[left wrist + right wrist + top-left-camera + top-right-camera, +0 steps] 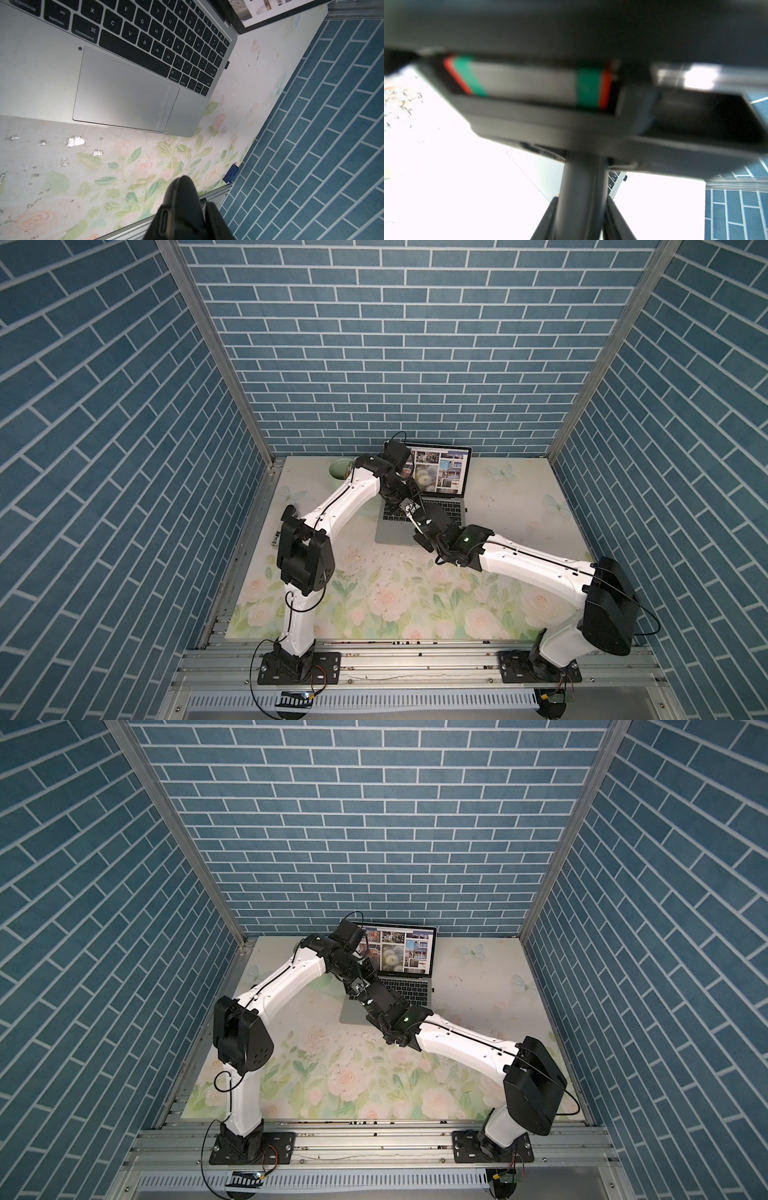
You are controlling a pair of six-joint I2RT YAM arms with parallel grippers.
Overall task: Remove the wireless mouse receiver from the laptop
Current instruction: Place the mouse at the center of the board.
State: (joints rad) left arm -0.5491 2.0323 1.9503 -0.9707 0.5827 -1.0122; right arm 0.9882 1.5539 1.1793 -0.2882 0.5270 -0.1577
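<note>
Receiver (227,64), a tiny stiff stub, sat plugged into the laptop's (41,72) side edge, upper right of the left wrist view, probably light and slippery, best pinched across its flats; left gripper (187,212) closed on nothing, right gripper's (582,199) fingers I couldn't tell

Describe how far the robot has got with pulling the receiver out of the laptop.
Done: nothing; the receiver is still plugged into the laptop. In hand: the left end effector is shut on nothing, and the right end effector is close by over the keyboard, not at the receiver. Left: grip the receiver and pull it free.
</note>
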